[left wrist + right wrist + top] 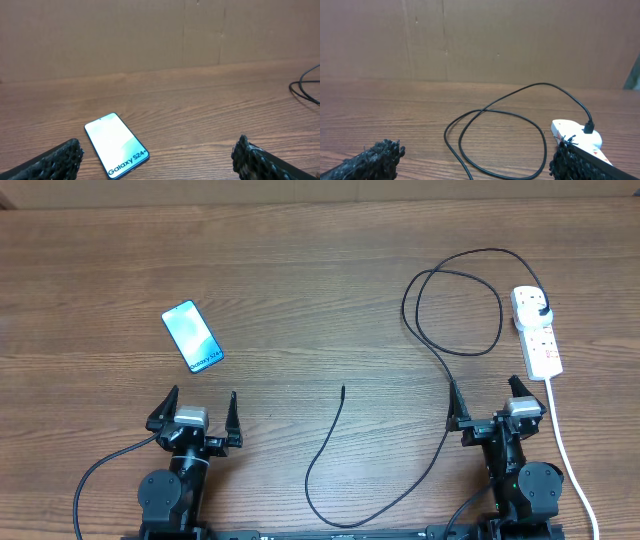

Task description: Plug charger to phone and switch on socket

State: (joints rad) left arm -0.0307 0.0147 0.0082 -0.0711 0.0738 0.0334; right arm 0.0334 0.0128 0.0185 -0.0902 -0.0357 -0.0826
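Left end effector (202, 394) and right end effector (483, 392) gape wide, gripping nothing. Charger (343, 390) sits in the socket (536, 332) far right, its tip loose on the table (300, 280), well apart from the phone (192, 336) far left. Phone plug-in and switching remain, I reckon.

A brown wood-grain counter (300, 270) stretches wide, and a plain brown board wall (100, 35) stands along its far edge.

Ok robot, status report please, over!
Left tool and right tool open, empty. Phone flat, unplugged; charger tip lying loose, plug in socket. Nothing between tip and phone.
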